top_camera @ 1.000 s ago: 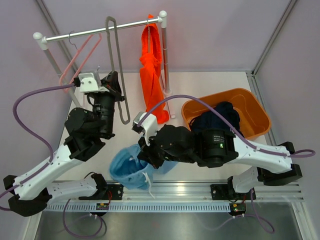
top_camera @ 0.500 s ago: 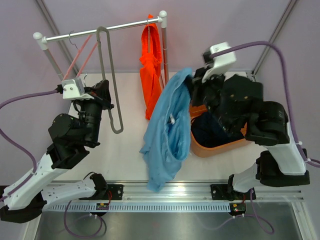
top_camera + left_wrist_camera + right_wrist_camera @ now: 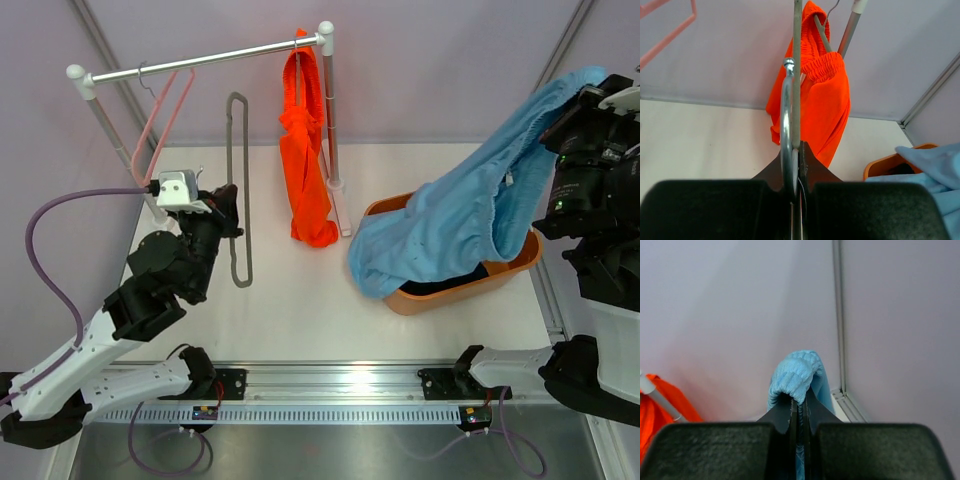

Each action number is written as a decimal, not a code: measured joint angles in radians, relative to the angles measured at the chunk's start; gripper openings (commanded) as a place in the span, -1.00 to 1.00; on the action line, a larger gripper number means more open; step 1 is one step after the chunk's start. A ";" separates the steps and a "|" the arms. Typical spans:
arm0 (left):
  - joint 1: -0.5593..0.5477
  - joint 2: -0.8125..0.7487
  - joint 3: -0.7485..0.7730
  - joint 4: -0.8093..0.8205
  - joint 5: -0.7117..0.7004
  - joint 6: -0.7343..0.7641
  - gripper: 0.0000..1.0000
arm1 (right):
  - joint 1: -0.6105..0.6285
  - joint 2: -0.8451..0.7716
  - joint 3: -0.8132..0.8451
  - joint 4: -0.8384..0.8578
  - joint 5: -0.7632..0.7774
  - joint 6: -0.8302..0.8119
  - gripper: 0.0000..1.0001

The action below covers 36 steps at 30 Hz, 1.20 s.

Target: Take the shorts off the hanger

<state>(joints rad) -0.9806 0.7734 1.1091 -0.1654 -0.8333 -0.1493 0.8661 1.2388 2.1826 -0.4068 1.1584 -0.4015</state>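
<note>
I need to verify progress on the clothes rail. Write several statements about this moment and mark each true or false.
1. The orange shorts hang from the rail. True.
2. The left end effector holds the pink hanger. False: it is shut on the grey hanger; the pink hanger hangs on the rail.
3. The right end effector grips the light blue shorts. True.
4. The light blue shorts lie flat on the table. False: they hang from the end effector and drape over the orange bin.
5. The grey hanger carries shorts. False: it is bare.
</note>
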 measured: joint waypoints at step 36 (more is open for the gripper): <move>0.000 -0.069 -0.039 -0.115 0.014 -0.035 -1.00 | -0.919 -0.161 -0.869 -0.330 -0.863 0.792 -1.00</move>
<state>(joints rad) -0.9806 0.7040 1.0706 -0.2802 -0.8192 -0.1848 -0.0528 1.0779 1.3140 -0.7368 0.2951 0.3901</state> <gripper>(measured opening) 0.035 0.033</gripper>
